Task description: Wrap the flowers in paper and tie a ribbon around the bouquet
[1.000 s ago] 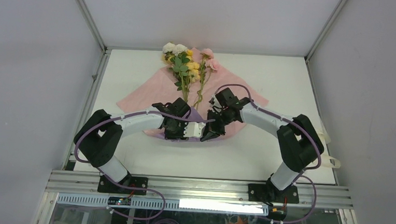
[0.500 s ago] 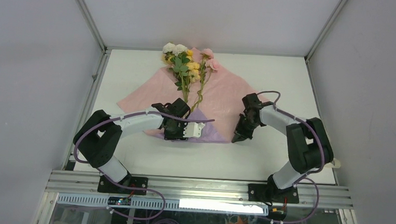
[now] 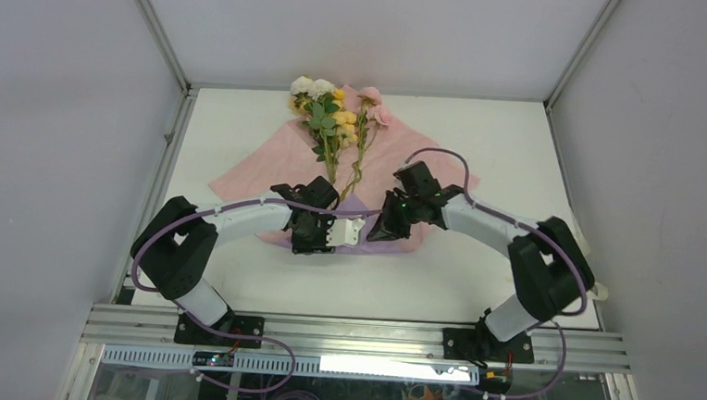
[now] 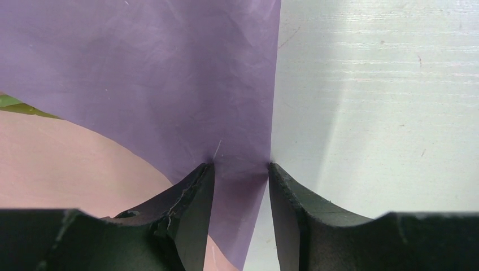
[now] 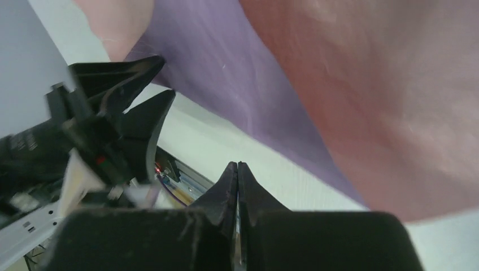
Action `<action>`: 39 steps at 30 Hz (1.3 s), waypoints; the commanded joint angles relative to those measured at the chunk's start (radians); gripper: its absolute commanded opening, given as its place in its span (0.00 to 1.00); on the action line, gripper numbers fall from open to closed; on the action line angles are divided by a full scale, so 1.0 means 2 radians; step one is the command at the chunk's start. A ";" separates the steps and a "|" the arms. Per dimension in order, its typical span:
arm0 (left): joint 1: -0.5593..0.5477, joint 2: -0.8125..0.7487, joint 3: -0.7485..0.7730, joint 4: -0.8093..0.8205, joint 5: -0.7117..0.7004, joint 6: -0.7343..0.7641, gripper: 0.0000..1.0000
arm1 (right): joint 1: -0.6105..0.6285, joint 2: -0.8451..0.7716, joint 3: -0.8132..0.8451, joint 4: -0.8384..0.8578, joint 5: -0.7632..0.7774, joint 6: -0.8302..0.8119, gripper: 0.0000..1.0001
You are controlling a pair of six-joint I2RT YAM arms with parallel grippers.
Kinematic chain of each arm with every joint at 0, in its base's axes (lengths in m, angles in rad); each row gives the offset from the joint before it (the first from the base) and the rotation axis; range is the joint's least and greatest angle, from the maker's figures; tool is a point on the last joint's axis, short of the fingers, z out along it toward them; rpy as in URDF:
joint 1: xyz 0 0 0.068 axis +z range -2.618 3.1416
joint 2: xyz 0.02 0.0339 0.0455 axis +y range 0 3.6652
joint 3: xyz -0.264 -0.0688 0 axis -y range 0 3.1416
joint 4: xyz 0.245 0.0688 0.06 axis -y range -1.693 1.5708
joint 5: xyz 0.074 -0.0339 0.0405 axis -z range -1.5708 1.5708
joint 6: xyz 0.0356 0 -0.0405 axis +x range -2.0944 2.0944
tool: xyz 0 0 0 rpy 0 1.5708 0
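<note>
**Both hands at the paper's near corner**

From above, the flowers (image 3: pixel 336 115) lie on the paper (image 3: pixel 417 167), pink face up, blooms at the far edge of the table (image 3: pixel 475 272). Only my wrist cameras show my hands closely. My left gripper (image 4: pixel 238 168) stands half open, straddling the folded purple flap's edge. My right gripper (image 5: pixel 238 167) is closed, empty, just beside it.

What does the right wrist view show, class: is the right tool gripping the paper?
No, the right tool is shut on nothing, with the paper lying beyond its tips.
</note>
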 commanded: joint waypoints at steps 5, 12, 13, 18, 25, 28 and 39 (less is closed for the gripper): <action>0.000 -0.011 0.010 0.000 0.008 -0.015 0.42 | 0.002 0.104 0.005 0.033 0.004 -0.007 0.00; -0.034 -0.031 0.159 -0.109 0.026 -0.142 0.41 | -0.025 0.122 -0.020 0.014 0.022 -0.048 0.00; -0.037 -0.022 0.193 -0.123 0.048 -0.174 0.42 | -0.025 0.125 -0.019 0.015 0.021 -0.048 0.00; -0.037 0.056 0.226 -0.093 0.087 -0.245 0.39 | -0.032 0.121 -0.010 0.009 0.025 -0.051 0.00; -0.002 0.114 0.203 -0.017 0.057 -0.358 0.29 | -0.032 0.123 -0.015 0.025 0.007 -0.037 0.00; 0.013 0.140 0.205 -0.015 0.046 -0.397 0.28 | -0.032 0.121 -0.017 0.022 0.009 -0.038 0.00; 0.027 0.160 0.194 -0.042 0.025 -0.464 0.27 | -0.075 0.044 -0.061 -0.108 0.097 -0.048 0.00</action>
